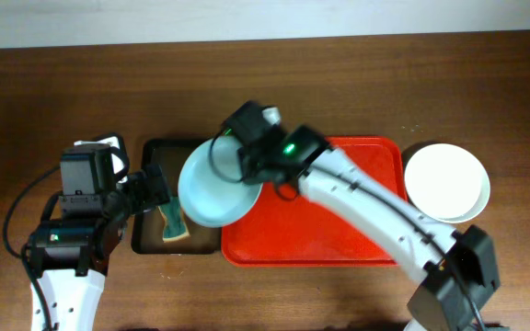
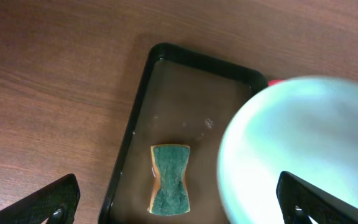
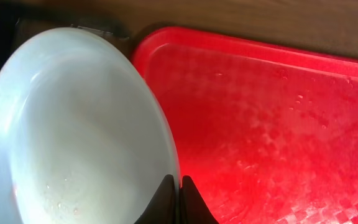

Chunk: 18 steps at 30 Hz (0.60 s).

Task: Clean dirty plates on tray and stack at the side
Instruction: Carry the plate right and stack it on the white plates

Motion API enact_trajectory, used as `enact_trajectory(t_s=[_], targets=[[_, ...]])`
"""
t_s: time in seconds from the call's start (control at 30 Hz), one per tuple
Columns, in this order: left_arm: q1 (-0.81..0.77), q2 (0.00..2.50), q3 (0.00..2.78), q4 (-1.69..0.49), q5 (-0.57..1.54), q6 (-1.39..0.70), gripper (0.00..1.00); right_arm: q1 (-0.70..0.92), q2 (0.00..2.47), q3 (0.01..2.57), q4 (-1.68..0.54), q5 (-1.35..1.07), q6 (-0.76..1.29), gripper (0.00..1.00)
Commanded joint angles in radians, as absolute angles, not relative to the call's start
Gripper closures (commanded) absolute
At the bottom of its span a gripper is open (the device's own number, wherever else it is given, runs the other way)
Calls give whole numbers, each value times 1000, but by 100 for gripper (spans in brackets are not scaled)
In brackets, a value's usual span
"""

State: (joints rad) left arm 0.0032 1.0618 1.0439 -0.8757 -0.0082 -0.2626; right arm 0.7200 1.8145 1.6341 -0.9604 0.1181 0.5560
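Observation:
My right gripper [image 1: 247, 175] is shut on the rim of a pale mint-blue plate [image 1: 212, 188] and holds it over the black-rimmed brown tray's right side, left of the red tray [image 1: 339, 230]. In the right wrist view the plate [image 3: 73, 137] fills the left, pinched at its edge by the fingers [image 3: 178, 194], with the red tray [image 3: 278, 124] on the right. White plates [image 1: 446, 182] are stacked on the table right of the red tray. My left gripper [image 1: 155, 188] is open and empty; its wrist view shows the plate [image 2: 303, 149] at right.
A black-rimmed brown tray [image 1: 150, 241] lies left of the red tray, with a green and yellow sponge [image 1: 172, 222] in it. The sponge [image 2: 170, 178] shows between my left fingers in the left wrist view, inside that tray [image 2: 142, 93]. Brown wooden table all around.

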Motion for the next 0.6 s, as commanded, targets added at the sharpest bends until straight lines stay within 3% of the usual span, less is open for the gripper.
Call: enact_trajectory(t_s=[0.0,0.57], targets=[[8,1054,1060,-876,-16,-272,1,575,1790,1634,-988,-108,608,96],[8,1054,1060,-876,-16,-272,1,-91,1790,1633,-1335,-49,602,96]])
